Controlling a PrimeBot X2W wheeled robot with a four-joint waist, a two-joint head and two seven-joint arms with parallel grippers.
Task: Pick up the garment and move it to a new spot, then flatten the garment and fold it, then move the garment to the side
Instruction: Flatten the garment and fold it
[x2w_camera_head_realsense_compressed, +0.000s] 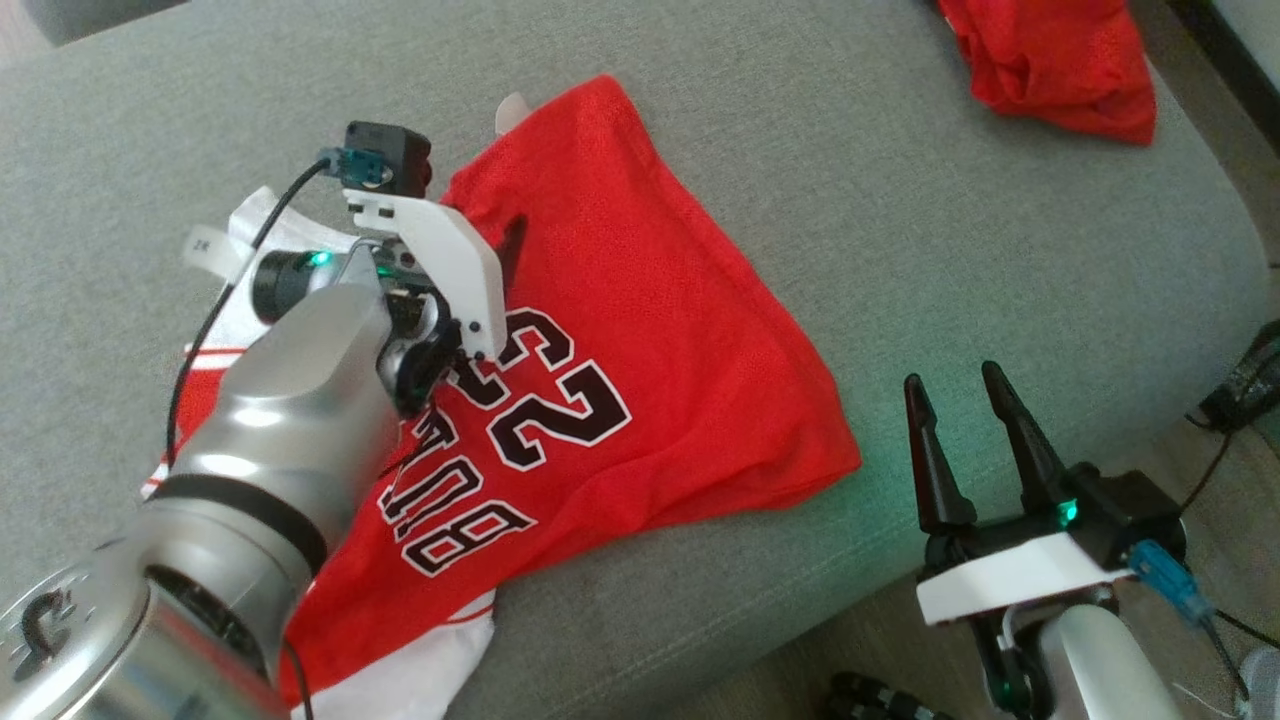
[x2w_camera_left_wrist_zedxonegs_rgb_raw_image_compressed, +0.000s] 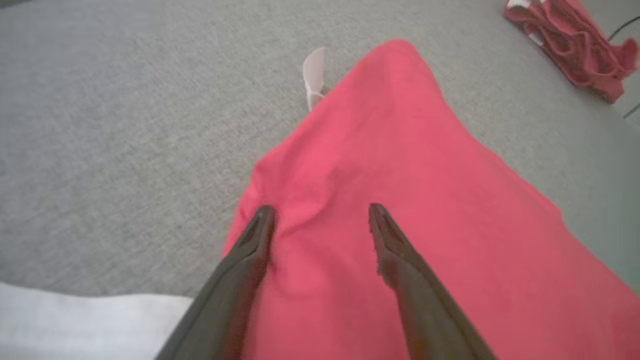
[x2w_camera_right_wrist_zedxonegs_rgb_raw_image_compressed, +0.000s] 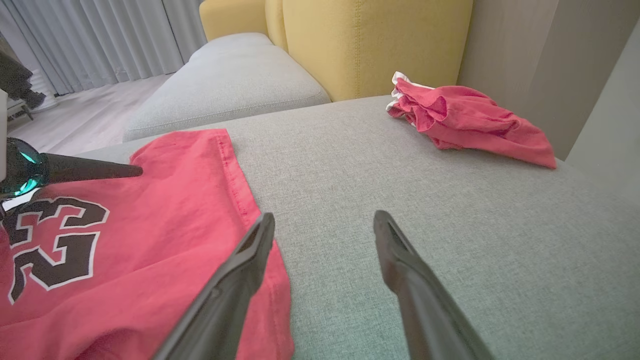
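The garment (x2w_camera_head_realsense_compressed: 660, 330) is a red jersey with black "23" lettering and white trim, spread in a rough, partly folded shape on the grey sofa seat (x2w_camera_head_realsense_compressed: 950, 220). My left gripper (x2w_camera_left_wrist_zedxonegs_rgb_raw_image_compressed: 321, 209) is open above its upper left part, both fingertips low over the red cloth (x2w_camera_left_wrist_zedxonegs_rgb_raw_image_compressed: 400, 175) near its edge, with nothing between them. One left finger (x2w_camera_right_wrist_zedxonegs_rgb_raw_image_compressed: 90, 170) shows pointing across the cloth (x2w_camera_right_wrist_zedxonegs_rgb_raw_image_compressed: 165, 210). My right gripper (x2w_camera_head_realsense_compressed: 955, 385) stands open just right of the garment's lower right corner, near the seat's front edge. Its left finger (x2w_camera_right_wrist_zedxonegs_rgb_raw_image_compressed: 250, 250) is clear of the hem.
A second red garment (x2w_camera_head_realsense_compressed: 1060, 60) lies crumpled at the seat's far right corner, against the yellow sofa back (x2w_camera_right_wrist_zedxonegs_rgb_raw_image_compressed: 370, 40). A white tag (x2w_camera_left_wrist_zedxonegs_rgb_raw_image_compressed: 314, 75) sticks out at the jersey's top corner. Cables (x2w_camera_head_realsense_compressed: 1240, 390) hang off the seat's right side.
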